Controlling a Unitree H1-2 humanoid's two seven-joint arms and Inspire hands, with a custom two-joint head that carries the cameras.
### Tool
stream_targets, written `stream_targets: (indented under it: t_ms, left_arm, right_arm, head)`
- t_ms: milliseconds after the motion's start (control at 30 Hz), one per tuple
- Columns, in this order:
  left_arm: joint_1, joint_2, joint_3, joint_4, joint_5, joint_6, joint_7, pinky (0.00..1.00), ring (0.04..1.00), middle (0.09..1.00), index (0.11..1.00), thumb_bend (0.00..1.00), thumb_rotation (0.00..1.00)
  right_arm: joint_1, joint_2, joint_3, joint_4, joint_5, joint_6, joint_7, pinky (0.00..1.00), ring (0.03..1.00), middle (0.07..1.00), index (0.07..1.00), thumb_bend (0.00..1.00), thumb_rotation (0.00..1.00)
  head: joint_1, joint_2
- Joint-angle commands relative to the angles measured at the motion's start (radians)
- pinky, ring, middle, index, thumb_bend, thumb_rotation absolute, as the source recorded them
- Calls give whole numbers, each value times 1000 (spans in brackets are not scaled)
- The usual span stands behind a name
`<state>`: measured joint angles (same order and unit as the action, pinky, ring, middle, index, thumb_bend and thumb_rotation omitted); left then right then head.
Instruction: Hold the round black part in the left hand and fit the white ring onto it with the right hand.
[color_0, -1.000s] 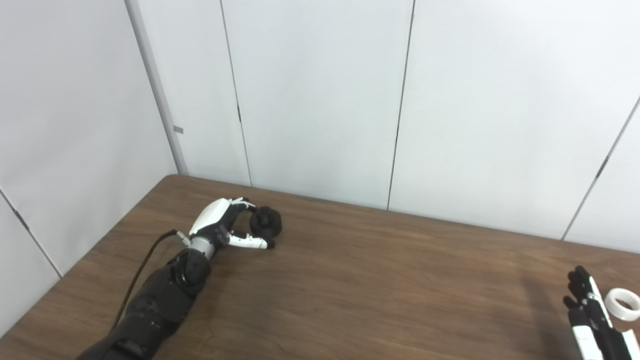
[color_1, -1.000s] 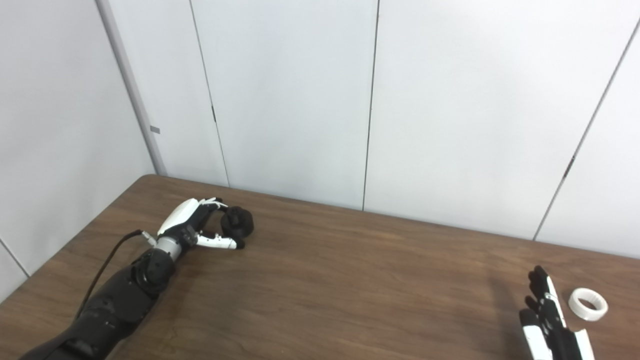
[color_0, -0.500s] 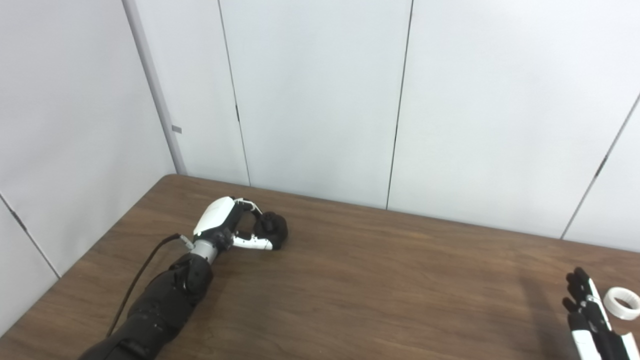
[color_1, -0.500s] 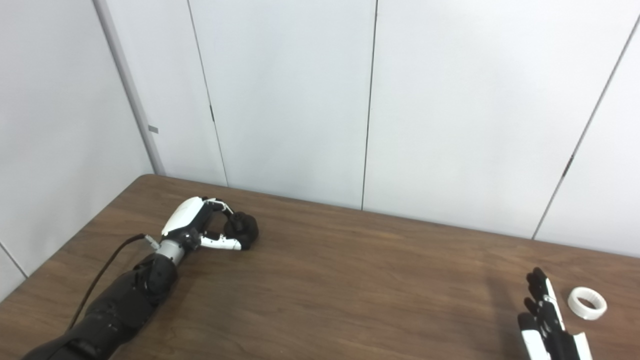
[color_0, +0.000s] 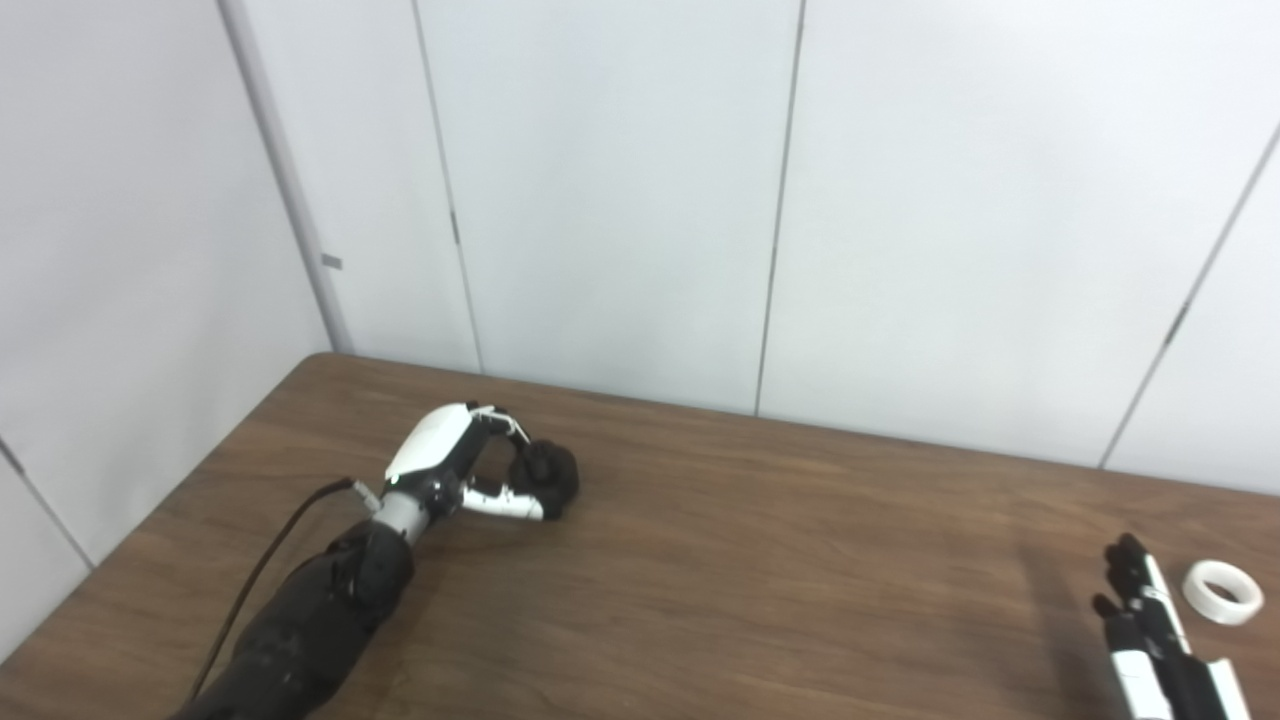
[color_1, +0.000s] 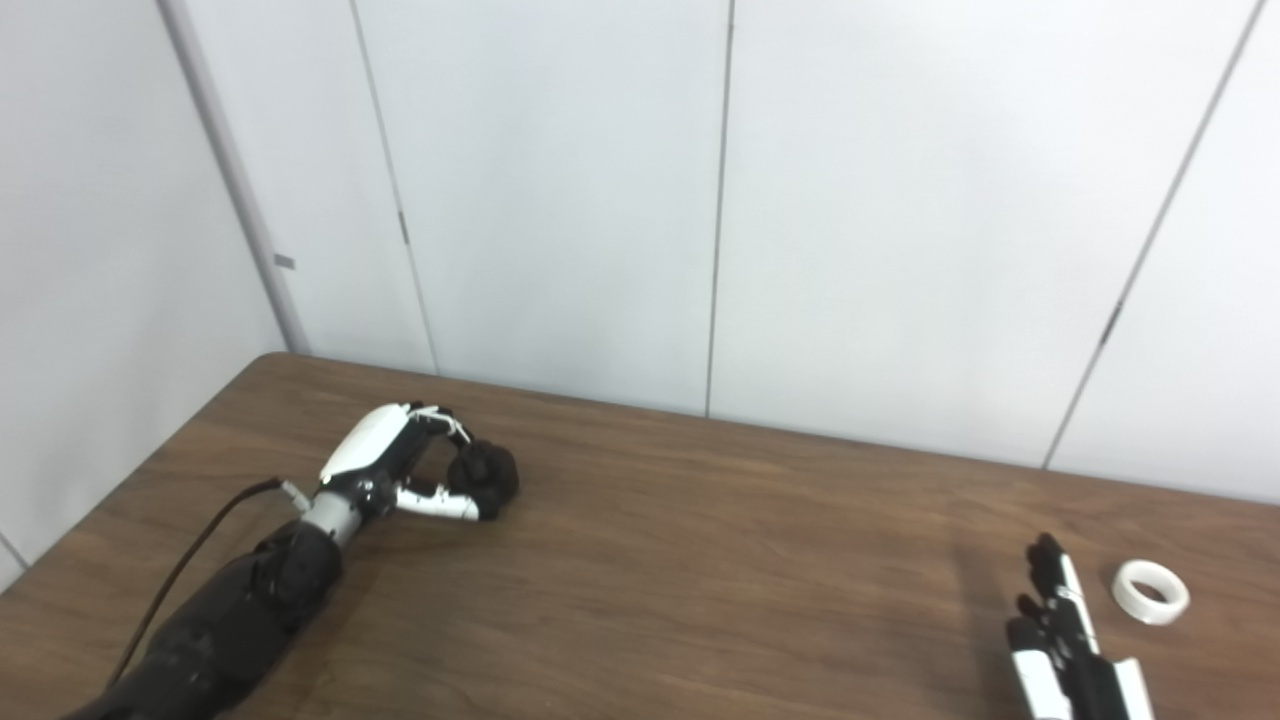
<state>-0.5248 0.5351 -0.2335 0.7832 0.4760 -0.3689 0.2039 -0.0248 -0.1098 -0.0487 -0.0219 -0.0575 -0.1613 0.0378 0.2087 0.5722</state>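
Observation:
The round black part (color_0: 552, 478) rests on the brown table (color_0: 760, 580) toward its far left. My left hand (color_0: 455, 465) wraps it: fingers curl over its top and the thumb lies along its near side, touching it. The white ring (color_1: 1151, 591) lies flat on the table at the far right. My right hand (color_1: 1062, 625) stands just left of the ring, apart from it, fingers straight and spread, holding nothing. Its wrist is cut off by the bottom edge.
A black cable (color_0: 270, 560) runs along my left forearm. White wall panels (color_0: 620, 200) rise right behind the table's far edge and along its left side. Bare wood stretches between the two hands.
The camera has shifted, sliding the whole picture a little left. My left hand has stayed at the black part and its fingers have curled a little further over it. The right hand has hardly moved.

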Motion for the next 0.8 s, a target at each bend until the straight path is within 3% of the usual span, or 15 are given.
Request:
stream_targets:
  t_ms: [0, 233, 367, 567, 767]
  left_arm:
    - [-1, 23, -15, -62, 21, -27, -28, 1000, 902, 719, 482, 523, 52]
    - [74, 3, -57, -259, 42, -56, -110, 1000, 902, 707, 482, 523, 54]
    - [96, -15, -96, -315, 37, -97, -138, 1000, 906, 704, 482, 523, 54]
    - [118, -25, -167, -401, 35, -101, -166, 1000, 911, 706, 482, 524, 61]
    - [136, -35, -208, -477, 3, -101, -197, 1000, 914, 700, 481, 524, 57]
  right_arm:
    - [34, 18, 13, -8, -14, 7, -16, 996, 1000, 975, 979, 526, 913]
    - [17, 18, 10, -91, -47, 45, -19, 993, 990, 966, 969, 558, 918]
    - [0, 5, 9, -149, -42, 56, -9, 992, 997, 978, 975, 536, 931]
    - [-34, 5, 6, -266, -65, 144, -16, 977, 999, 979, 987, 494, 922]
    - [-61, -3, 7, -338, -81, 182, -12, 969, 1000, 987, 991, 474, 914]
  head:
    - [-5, 3]
    - [-50, 27]
    - [-80, 37]
    - [-132, 51]
    - [-190, 61]
